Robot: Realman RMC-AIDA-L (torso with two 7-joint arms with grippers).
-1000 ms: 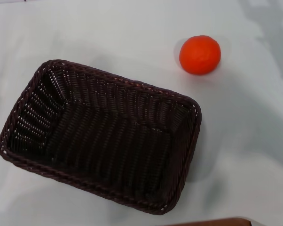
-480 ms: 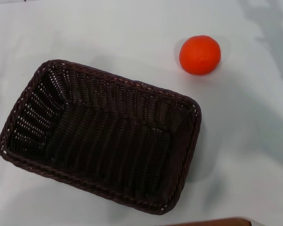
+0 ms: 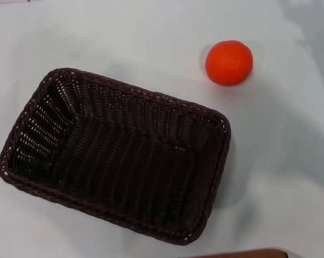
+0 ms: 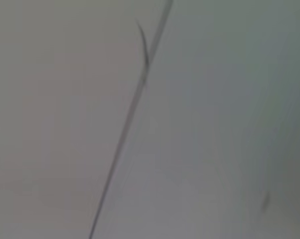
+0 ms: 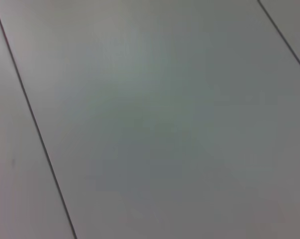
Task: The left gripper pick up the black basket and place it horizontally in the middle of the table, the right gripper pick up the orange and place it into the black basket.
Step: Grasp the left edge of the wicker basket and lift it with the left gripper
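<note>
The black basket [image 3: 116, 156] is a large dark woven wicker rectangle. It lies on the white table [image 3: 280, 172] at the centre left of the head view, turned at a slant, and it holds nothing. The orange [image 3: 229, 62] sits on the table beyond the basket's right far corner, apart from it. Neither gripper shows in the head view. The two wrist views show only plain grey surfaces with thin dark seams, with no fingers, basket or orange in them.
A brown edge [image 3: 243, 253] shows at the bottom of the head view, below the basket's near right corner. Soft grey shadows lie on the table at the upper right [image 3: 312, 32].
The basket and the orange have not moved. The shadows at the upper right of the table have shifted slightly.
</note>
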